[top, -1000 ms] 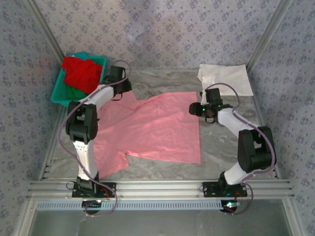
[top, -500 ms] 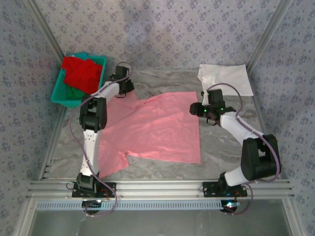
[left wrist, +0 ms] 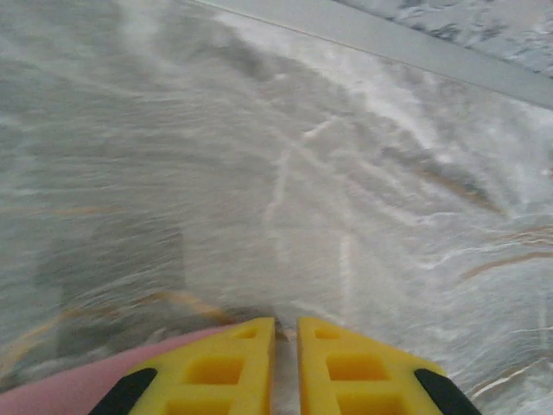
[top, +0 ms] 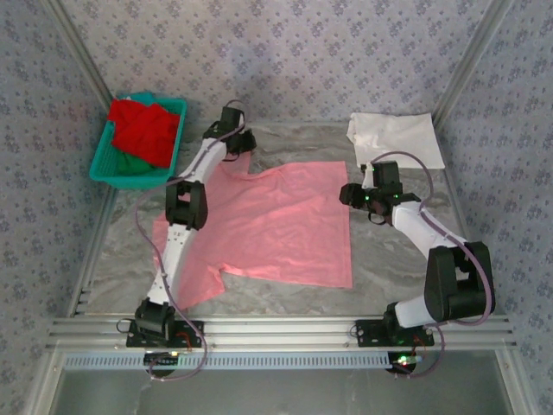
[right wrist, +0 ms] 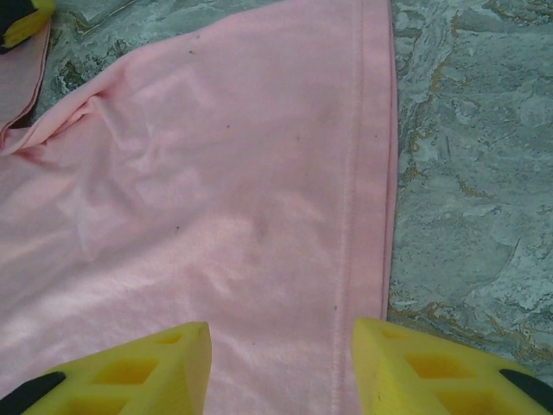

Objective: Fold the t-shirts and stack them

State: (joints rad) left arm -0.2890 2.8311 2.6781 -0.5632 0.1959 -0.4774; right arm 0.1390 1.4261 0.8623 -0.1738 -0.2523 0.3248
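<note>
Marble table [top: 384,255], pink t-shirt [top: 276,225] flat, left fingers [left wrist: 216,367] clenched at sleeve edge, right fingers [right wrist: 138,367] parted above hem edge

One light pink t-shirt [top: 276,225] spread flat across the middle of the worktop [top: 389,251], far-left sleeve stretched toward the back, hem straight on the right – white t-shirt [top: 397,138] folded at the far right corner, red t-shirt [top: 143,125] heaped over green t-shirt [top: 130,162] in the teal basket [top: 97,162]
</note>
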